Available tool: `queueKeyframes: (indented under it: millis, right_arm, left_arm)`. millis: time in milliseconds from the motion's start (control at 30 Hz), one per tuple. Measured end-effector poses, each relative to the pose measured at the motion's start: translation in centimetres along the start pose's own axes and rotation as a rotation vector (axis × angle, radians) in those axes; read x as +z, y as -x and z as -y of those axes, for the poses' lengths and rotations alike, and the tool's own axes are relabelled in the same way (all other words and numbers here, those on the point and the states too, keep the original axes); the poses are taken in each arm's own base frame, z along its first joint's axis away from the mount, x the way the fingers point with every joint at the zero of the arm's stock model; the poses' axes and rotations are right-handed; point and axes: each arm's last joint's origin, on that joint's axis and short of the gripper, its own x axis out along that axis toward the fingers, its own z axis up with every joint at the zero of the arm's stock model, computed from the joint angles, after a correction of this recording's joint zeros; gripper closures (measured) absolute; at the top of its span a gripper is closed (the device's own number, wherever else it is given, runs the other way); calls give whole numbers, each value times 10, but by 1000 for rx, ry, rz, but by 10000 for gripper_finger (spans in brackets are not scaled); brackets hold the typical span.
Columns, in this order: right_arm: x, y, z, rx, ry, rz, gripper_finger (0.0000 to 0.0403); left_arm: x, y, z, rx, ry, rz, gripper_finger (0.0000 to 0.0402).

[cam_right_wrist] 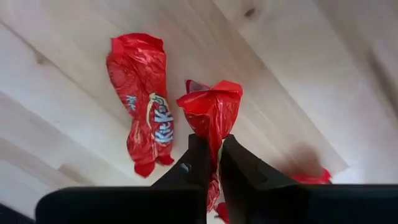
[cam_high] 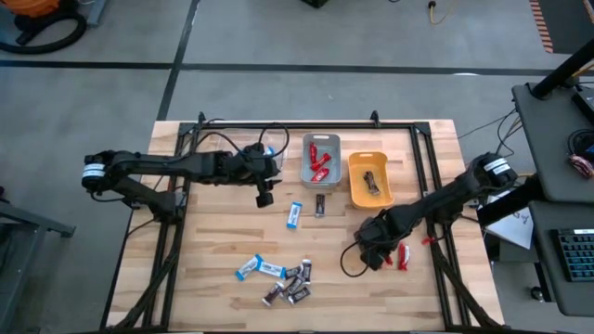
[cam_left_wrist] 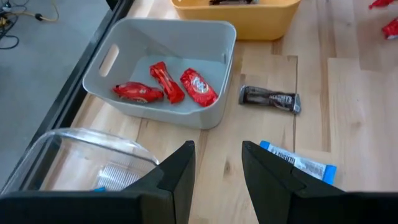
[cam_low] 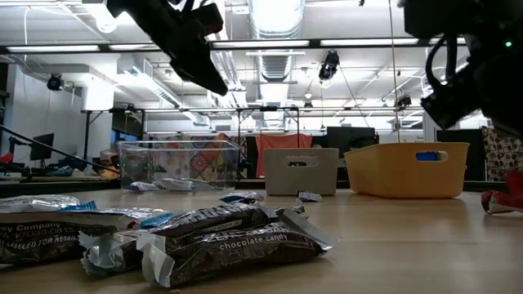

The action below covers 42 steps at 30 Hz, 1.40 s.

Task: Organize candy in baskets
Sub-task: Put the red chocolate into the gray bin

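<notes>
Right wrist view shows you a red candy point(cam_right_wrist: 211, 115) pinched between the right gripper point(cam_right_wrist: 212, 152) jaws, which are pressed tight on its wrapper. A second red candy point(cam_right_wrist: 142, 102) lies flat on the counter point(cam_right_wrist: 292, 74) just beside it, and a bit of a third red wrapper point(cam_right_wrist: 311, 178) peeks out close by.

Your job looks about partly done. In the left wrist view, the grey basket point(cam_left_wrist: 163, 38) already has three red candies point(cam_left_wrist: 166, 84) in it. The yellow basket point(cam_high: 370, 178) has some dark candy inside, but you cannot count it. The clear basket point(cam_left_wrist: 74, 158) sits next to the grey one, and something pale lies in it, too hard to make out.

You still have plenty to sort. One blue candy point(cam_high: 295, 215) and one dark candy point(cam_high: 320, 205) lie on the counter near the baskets. A bigger pile point(cam_high: 278, 276) of blue and dark pieces waits at the near side of the counter, with about two blue ones and a few dark ones. The red ones by your right gripper need to go too.

Your left gripper point(cam_left_wrist: 216, 165) hangs over the counter near the clear and grey baskets. Its jaws are spread apart with nothing between them.
</notes>
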Motion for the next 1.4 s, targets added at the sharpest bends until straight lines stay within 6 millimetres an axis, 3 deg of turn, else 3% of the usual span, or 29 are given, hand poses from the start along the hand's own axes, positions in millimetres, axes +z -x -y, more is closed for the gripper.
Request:
queueKeyframes:
  millis: [200,433,633,833,1133,1400]
  right_arm:
    - [1,28,0,33,15,53,384]
    - [14,71,-5,100,84,283,385]
    - [39,99,-9,126,216,530,385]
    - [73,115,-7,102,352,783,385]
    - [118,137,13,-80,391,1186,385]
    - [141,149,41,-146,291,1302,385]
  left_arm:
    - [-5,0,0,-2,13,-52,285]
    - [-13,2,3,-11,40,-136,285]
    - [-18,6,14,-35,62,-179,285]
    - [-18,11,34,-85,29,-177,285]
    - [-24,23,66,-164,-26,-195,285]
    - [-27,32,87,-219,-42,-188,285]
